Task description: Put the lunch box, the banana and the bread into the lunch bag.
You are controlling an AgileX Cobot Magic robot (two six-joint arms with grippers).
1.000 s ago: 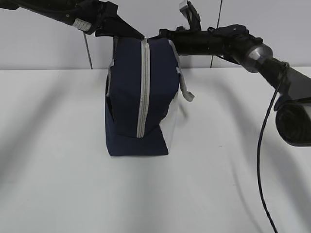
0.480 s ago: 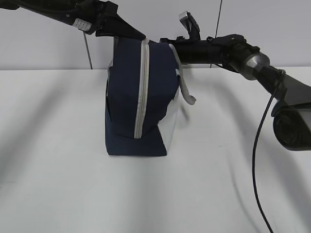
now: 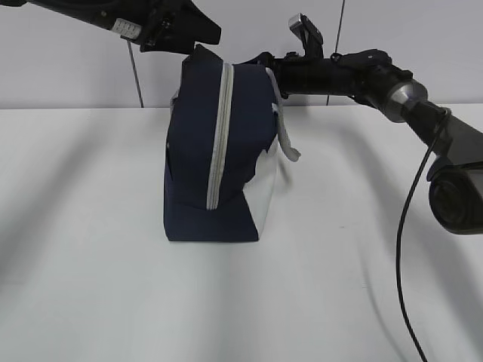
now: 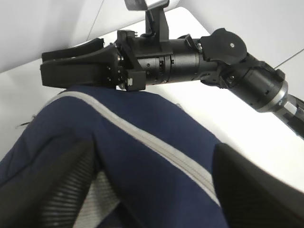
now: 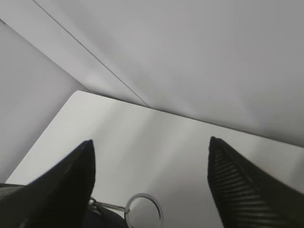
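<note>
No text, brand, number or sign can be read in any view; the small white sticker (image 3: 126, 28) on the left arm carries dark marks, but they are too small and blurred to make out; the white side panel (image 3: 266, 200) of the lunch bag (image 3: 215, 136) is seen edge-on, and no print shows on it; the grey zipper (image 3: 219, 136) bears no lettering that can be told.
</note>
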